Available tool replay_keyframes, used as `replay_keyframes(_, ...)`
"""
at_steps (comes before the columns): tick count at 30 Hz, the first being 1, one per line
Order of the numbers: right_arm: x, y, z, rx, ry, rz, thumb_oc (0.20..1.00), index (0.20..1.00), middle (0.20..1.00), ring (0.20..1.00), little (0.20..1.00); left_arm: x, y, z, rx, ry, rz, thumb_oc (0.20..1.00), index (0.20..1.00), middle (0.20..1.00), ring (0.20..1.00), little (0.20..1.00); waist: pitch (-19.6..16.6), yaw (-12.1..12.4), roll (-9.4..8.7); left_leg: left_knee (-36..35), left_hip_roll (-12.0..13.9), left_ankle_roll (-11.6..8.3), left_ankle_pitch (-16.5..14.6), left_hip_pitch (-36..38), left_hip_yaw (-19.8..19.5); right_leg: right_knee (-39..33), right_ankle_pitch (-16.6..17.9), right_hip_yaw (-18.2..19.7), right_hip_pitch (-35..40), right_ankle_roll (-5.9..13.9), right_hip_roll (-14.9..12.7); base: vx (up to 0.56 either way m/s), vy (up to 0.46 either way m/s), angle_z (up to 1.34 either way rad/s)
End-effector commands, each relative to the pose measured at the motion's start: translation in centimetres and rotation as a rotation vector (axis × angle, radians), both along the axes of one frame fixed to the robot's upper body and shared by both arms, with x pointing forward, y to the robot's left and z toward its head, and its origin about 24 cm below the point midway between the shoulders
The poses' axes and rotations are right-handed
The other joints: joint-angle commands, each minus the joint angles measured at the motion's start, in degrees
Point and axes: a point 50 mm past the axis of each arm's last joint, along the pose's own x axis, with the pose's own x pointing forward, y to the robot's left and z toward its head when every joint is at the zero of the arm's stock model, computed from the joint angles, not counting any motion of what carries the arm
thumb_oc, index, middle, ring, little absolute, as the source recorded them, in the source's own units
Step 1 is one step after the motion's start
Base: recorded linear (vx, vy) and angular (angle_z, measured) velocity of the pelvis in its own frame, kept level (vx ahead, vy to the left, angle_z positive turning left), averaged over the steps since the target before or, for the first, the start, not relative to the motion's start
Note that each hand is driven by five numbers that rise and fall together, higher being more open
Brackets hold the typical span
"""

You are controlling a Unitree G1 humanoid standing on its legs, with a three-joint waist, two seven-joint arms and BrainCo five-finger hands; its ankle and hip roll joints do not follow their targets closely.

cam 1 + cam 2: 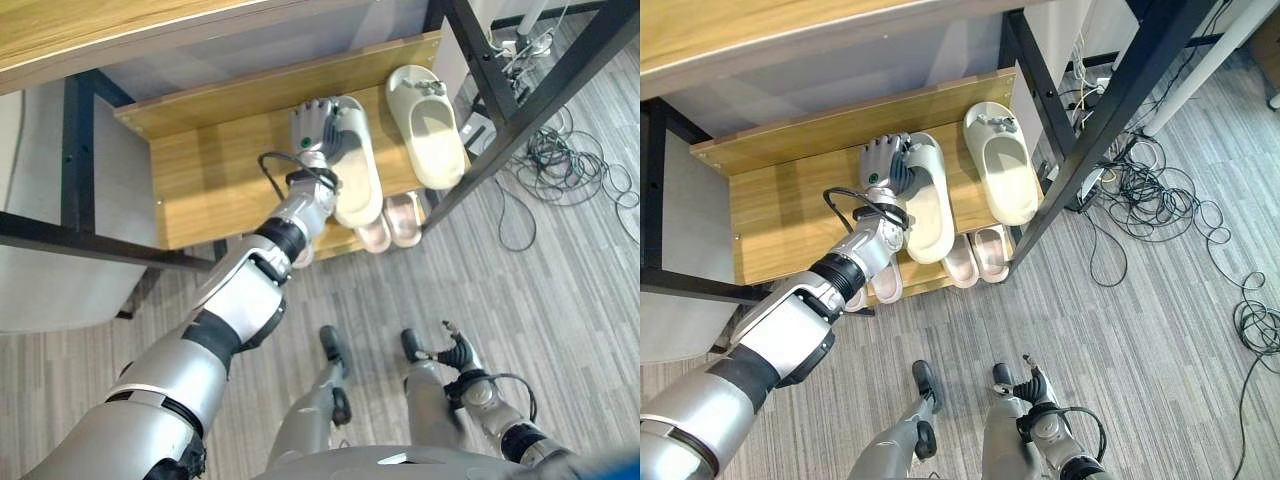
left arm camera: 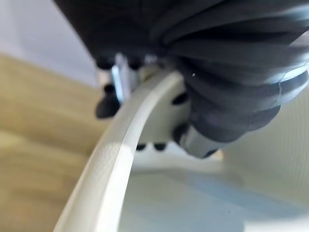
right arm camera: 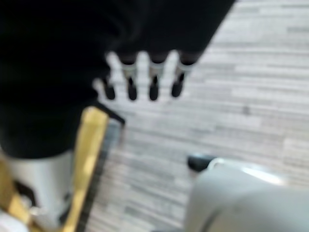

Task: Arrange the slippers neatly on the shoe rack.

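Two cream slippers lie on the wooden shelf point(image 1: 210, 170) of the shoe rack. My left hand point(image 1: 315, 125) rests on the toe end of the left slipper point(image 1: 358, 175), whose heel juts past the shelf's front edge. In the left wrist view the fingers point(image 2: 108, 104) curl over that slipper's rim point(image 2: 116, 164), with the thumb on the other side. The right slipper point(image 1: 428, 125) lies apart from it, toe to the back. My right hand point(image 1: 458, 355) hangs low over the floor, its fingers point(image 3: 145, 79) straight and empty.
Pink slippers point(image 1: 975, 255) sit on a lower shelf below the front edge. A black frame post point(image 1: 1110, 110) slants down by the rack's right end. Tangled cables point(image 1: 1160, 190) lie on the floor to the right. A wooden top point(image 1: 120, 30) overhangs the rack.
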Motion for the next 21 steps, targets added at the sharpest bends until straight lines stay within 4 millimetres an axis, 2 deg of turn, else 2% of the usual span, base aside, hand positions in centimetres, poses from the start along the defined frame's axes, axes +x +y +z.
replay_keyframes(1,0.8,-1.1,0.4,-0.056,-0.021,0.004,1.000,1.000,1.000,1.000,1.000,0.8,0.4,5.7,-0.035,-0.135,0.061,0.200,0.200,0.200,0.200,0.200,0.9,0.2,-0.09,5.5,1.7,-5.96,-6.1,-2.7,-4.0,-11.7,11.7,-3.5,2.1,4.38,-6.3,0.03,0.005,-0.02)
replay_keyframes(7,0.5,-0.9,0.1,-0.056,-0.006,0.012,1.000,1.000,1.000,1.000,1.000,0.9,-0.6,7.5,-0.075,-0.138,0.032,0.200,0.200,0.200,0.200,0.200,0.9,-0.4,0.15,5.1,1.7,-6.02,-5.6,-3.2,-4.0,-12.1,12.2,-3.5,1.5,4.39,-6.2,0.03,0.004,-0.03)
replay_keyframes(11,0.5,-0.9,0.1,-0.050,-0.005,0.007,1.000,1.000,1.000,1.000,1.000,0.9,-1.7,6.7,-0.078,-0.091,0.000,0.200,0.200,0.200,0.200,0.200,0.6,-1.0,0.46,4.7,1.3,-6.00,-5.5,-3.5,-4.0,-12.0,12.1,-3.3,1.2,4.34,-6.4,0.03,0.015,-0.02)
replay_keyframes(14,0.8,-0.9,0.3,-0.047,-0.016,0.003,1.000,1.000,1.000,1.000,1.000,0.9,-1.8,6.2,-0.083,-0.070,0.000,0.200,0.200,0.200,0.200,0.200,0.5,-1.1,0.52,4.4,1.2,-6.02,-5.4,-3.5,-4.0,-11.8,12.1,-3.2,0.8,4.35,-6.4,0.00,0.000,0.00)
replay_keyframes(15,0.9,-0.9,0.4,-0.043,-0.019,0.001,1.000,1.000,1.000,1.000,1.000,0.9,-1.7,5.7,-0.075,-0.050,0.006,0.476,0.476,0.476,0.476,0.476,0.4,-1.3,0.51,4.0,1.2,-6.01,-5.2,-3.6,-3.9,-11.8,12.2,-3.1,0.6,4.36,-6.5,0.00,0.000,0.00)
replay_keyframes(16,0.8,-0.9,0.3,-0.045,-0.018,-0.001,1.000,1.000,1.000,1.000,1.000,1.0,-1.7,5.4,-0.062,-0.038,0.011,0.504,0.504,0.504,0.504,0.504,0.4,-1.3,0.54,4.0,1.2,-6.00,-5.2,-3.7,-3.9,-11.8,12.3,-3.1,0.5,4.34,-6.5,0.00,0.000,0.00)
replay_keyframes(17,0.8,-1.0,0.3,-0.046,-0.015,-0.003,1.000,1.000,1.000,1.000,1.000,1.0,-1.6,5.1,-0.052,-0.027,0.013,0.730,0.730,0.730,0.730,0.730,0.4,-1.3,0.53,3.9,1.2,-5.97,-5.2,-3.7,-3.9,-11.7,12.2,-3.1,0.5,4.32,-6.5,0.01,0.016,-0.06)
replay_keyframes(18,0.6,-0.9,0.2,-0.044,-0.012,-0.002,1.000,1.000,1.000,1.000,1.000,1.0,-1.6,4.5,-0.043,-0.008,0.016,1.000,1.000,1.000,1.000,1.000,0.3,-1.2,0.51,3.9,1.2,-5.95,-5.3,-3.8,-4.0,-11.6,12.1,-3.2,0.4,4.31,-6.5,0.01,0.011,-0.08)
replay_keyframes(21,0.7,-1.1,0.2,-0.048,-0.011,-0.012,1.000,1.000,1.000,1.000,1.000,1.0,-0.9,2.4,-0.055,0.064,0.047,1.000,1.000,1.000,1.000,1.000,0.1,-1.1,0.38,3.9,1.1,-5.93,-5.2,-3.8,-4.1,-11.5,12.0,-3.4,0.4,4.31,-6.6,0.00,0.000,-0.03)
